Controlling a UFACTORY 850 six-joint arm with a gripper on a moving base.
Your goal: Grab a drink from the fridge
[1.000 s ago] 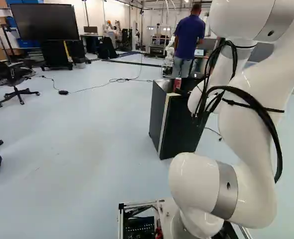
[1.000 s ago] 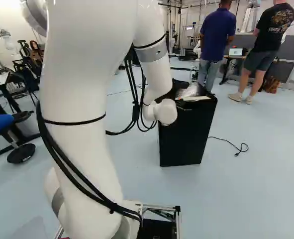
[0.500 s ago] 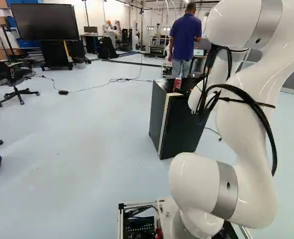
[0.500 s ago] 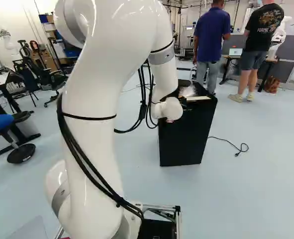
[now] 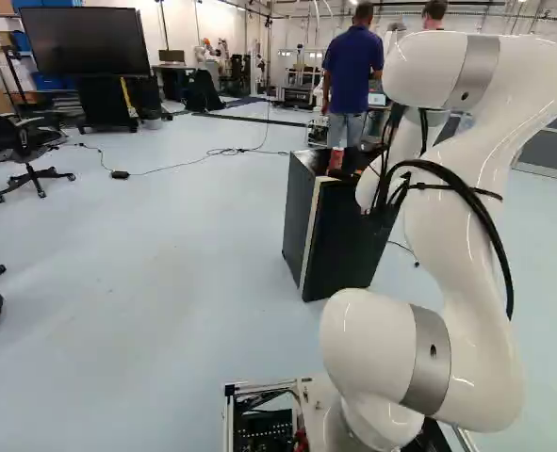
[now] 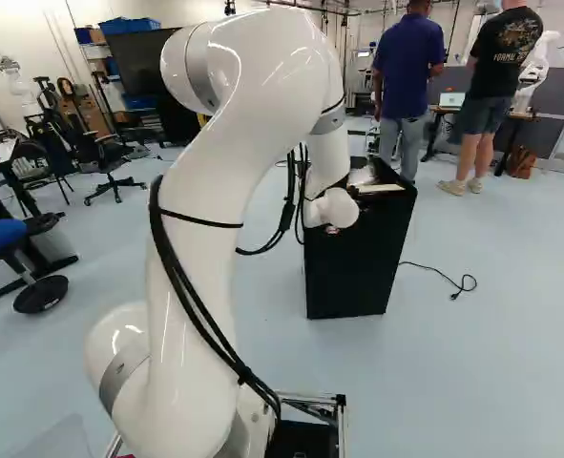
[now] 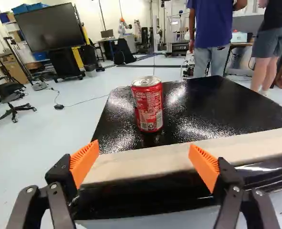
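Note:
The black fridge (image 5: 339, 235) stands ahead of the arm, also in the right base view as the black fridge (image 6: 358, 267). Upright on its glossy top is a red drink can (image 7: 148, 106), showing too as a red can (image 5: 335, 160) in the left base view. Mostly hidden by the white wrist, my gripper (image 5: 350, 176) is a small dark shape close to the can. In the wrist view the gripper (image 7: 143, 163) is open, nothing between its orange pads. The can stands ahead of the gap, apart from both fingers, beyond the fridge top's pale front edge (image 7: 145, 164).
A cable (image 6: 439, 273) lies on the floor beside the fridge. Two people stand beyond the fridge near a desk with a laptop (image 6: 451, 99). Farther off are a large screen (image 5: 85, 40), an office chair (image 5: 35, 169) and another robot (image 6: 537, 65).
The arm's upper part has swung lower in the left base view; in the right base view the wrist has shifted right along the fridge. The base, fridge and can have stayed put.

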